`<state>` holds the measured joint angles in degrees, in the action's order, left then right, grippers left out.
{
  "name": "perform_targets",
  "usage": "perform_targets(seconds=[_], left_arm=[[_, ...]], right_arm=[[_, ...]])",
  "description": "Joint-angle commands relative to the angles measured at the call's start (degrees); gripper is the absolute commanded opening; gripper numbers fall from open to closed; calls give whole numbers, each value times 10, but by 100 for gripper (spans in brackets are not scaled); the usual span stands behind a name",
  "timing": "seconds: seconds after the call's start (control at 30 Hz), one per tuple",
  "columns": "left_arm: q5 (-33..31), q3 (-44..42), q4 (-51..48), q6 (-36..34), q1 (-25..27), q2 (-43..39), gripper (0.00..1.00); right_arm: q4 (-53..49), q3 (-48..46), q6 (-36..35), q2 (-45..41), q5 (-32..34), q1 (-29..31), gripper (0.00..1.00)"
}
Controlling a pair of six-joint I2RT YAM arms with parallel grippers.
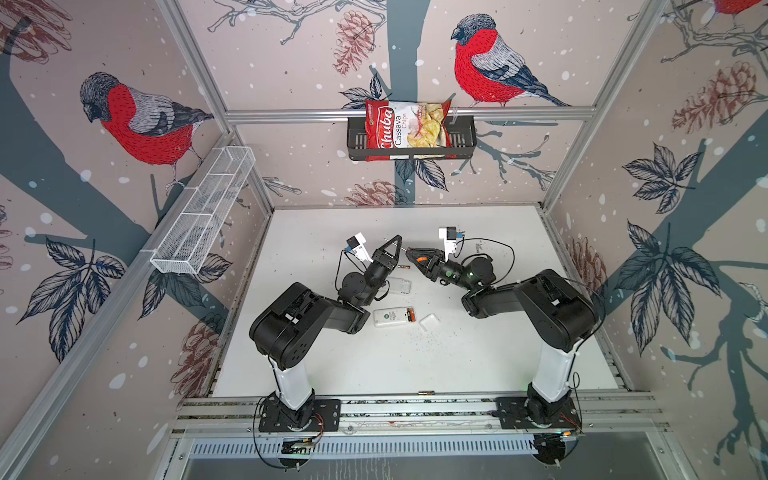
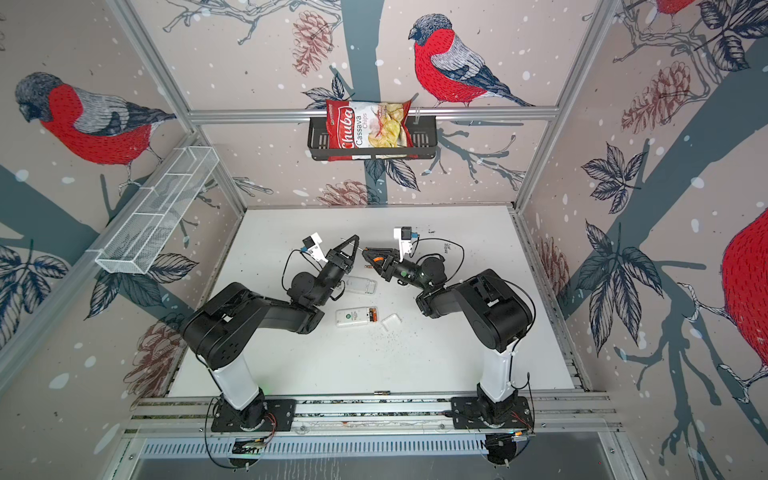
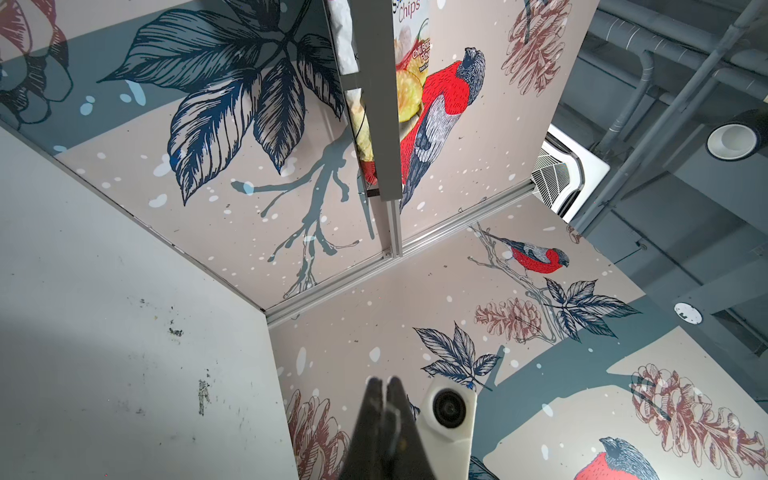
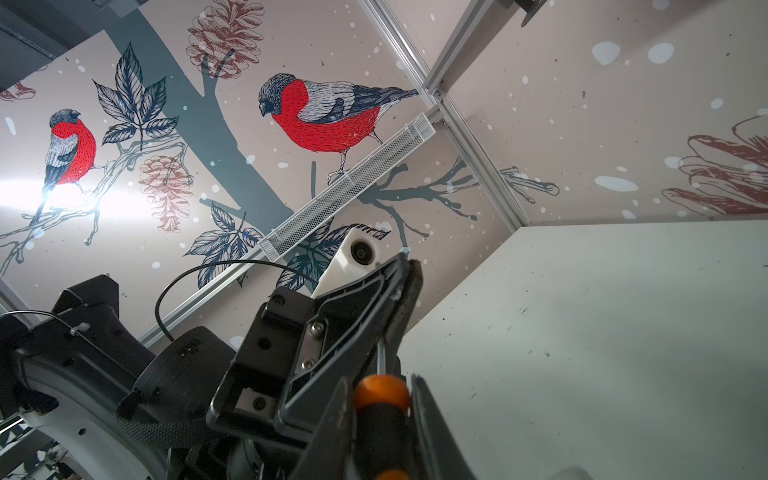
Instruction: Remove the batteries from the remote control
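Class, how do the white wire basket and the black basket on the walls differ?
Colour aside, the white wire basket is long, narrow and split into compartments; the black basket is shorter. The white wire basket hangs on the left wall; the black basket hangs on the back rail and holds a chips bag. Both sit above the table.

Open table (image 1: 457, 365) near front edge, remote (image 1: 388, 318), white cover (image 1: 429, 321), clear case (image 1: 400, 286) cluttering the centre

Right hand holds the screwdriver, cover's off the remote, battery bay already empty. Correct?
Not empty. Both top views show the bay of the remote holding batteries, both black and orange. The right hand does hold the screwdriver, and the cover lies off beside it.
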<state>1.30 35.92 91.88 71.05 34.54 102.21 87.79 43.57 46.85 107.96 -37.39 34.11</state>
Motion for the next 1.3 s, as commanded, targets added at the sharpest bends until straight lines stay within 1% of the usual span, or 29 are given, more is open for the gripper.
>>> perform_targets(seconds=[0.0,0.1,0.13,0.17,0.2,0.23,0.37,0.47,0.53,0.6,0.67,0.77,0.8,0.9,1.03,1.17,1.27], left_arm=[[20,-6,-11,-20,3,-4,0],[31,-9,-6,-37,2,-6,0],[34,-10,-1,-44,3,-7,11],[36,-12,1,-49,3,-8,27],[38,-13,0,-55,2,-13,67],[37,-18,-3,-63,1,-20,98],[19,-40,-48,-104,3,-75,99],[4,-61,-103,-147,2,-132,98],[-4,-80,-135,-181,2,-172,98],[-8,-97,-175,-212,0,-210,98],[-26,-121,-212,-231,-2,-248,98],[-40,-164,-240,-268,-6,-301,98],[-45,-171,-265,-280,-8,-320,98],[-60,-181,-354,-308,-10,-369,98],[-50,-181,-461,-336,-15,-405,97],[-27,-195,-525,-340,-22,-424,98],[-10,-205,-571,-347,-26,-448,97]], right_arm=[[27,-4,4,-2,24,-2,14],[9,-1,-3,-5,23,-2,6],[0,0,-6,-6,22,-3,4],[-7,0,-9,-9,20,-3,3],[-20,0,-14,-12,17,-4,2],[-37,3,-20,-17,11,-6,2],[-108,6,-41,-36,-18,-18,2],[-251,32,-88,-56,-40,-27,2],[-402,64,-154,-69,-33,-28,2],[-520,87,-206,-78,-23,-29,2],[-591,95,-233,-86,-21,-32,2],[-696,110,-271,-100,-21,-36,2],[-729,112,-283,-107,-16,-35,2],[-808,114,-309,-132,-3,-36,1],[-881,101,-324,-170,20,-35,1],[-933,85,-332,-207,33,-34,1],[-946,60,-327,-237,41,-32,1]])
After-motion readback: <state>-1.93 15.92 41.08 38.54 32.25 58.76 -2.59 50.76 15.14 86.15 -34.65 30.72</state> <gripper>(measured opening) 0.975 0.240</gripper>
